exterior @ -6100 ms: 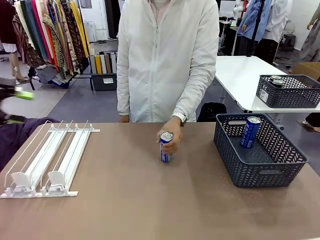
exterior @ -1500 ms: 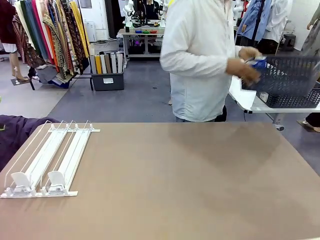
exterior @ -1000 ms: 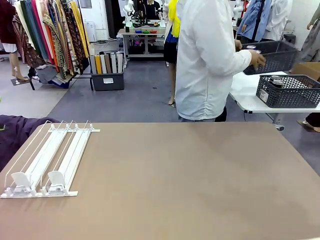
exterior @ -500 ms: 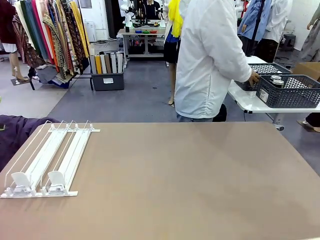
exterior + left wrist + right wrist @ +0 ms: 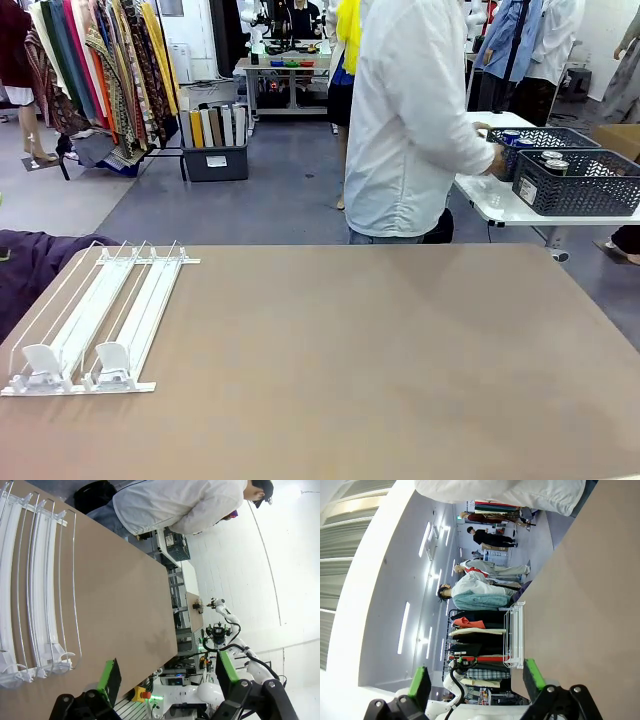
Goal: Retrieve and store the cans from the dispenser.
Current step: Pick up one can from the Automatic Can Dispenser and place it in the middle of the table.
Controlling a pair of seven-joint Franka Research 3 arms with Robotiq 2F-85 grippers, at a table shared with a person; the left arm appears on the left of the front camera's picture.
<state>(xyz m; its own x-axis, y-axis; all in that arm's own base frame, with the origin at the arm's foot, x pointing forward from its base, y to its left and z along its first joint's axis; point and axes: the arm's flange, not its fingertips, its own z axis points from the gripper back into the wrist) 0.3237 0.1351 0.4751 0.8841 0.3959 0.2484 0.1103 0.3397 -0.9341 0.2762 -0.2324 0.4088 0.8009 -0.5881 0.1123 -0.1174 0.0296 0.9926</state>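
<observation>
The dispenser (image 5: pixel 95 320) lies at the table's left with its lanes bare; it also shows in the left wrist view (image 5: pixel 35 580) and, far off, in the right wrist view (image 5: pixel 515 637). The cans (image 5: pixel 553 160) show as silver tops inside two dark mesh baskets on a white table behind the person. The person stands turned away, one hand (image 5: pixel 495 160) at the nearer basket (image 5: pixel 535 140). My left gripper (image 5: pixel 167 675) is open above the brown table with nothing between its fingers. My right gripper (image 5: pixel 476 680) is open too and holds nothing.
The brown table (image 5: pixel 350 370) carries just the dispenser. A second mesh basket (image 5: pixel 580 185) sits on the white side table (image 5: pixel 490 200). Clothes racks (image 5: pixel 100 70) and a dark cloth (image 5: pixel 30 265) stand at the far left.
The person turned away with the mesh basket, lowered it and set it on the white side table beside the other basket. Only the dispenser stayed on the brown table.
</observation>
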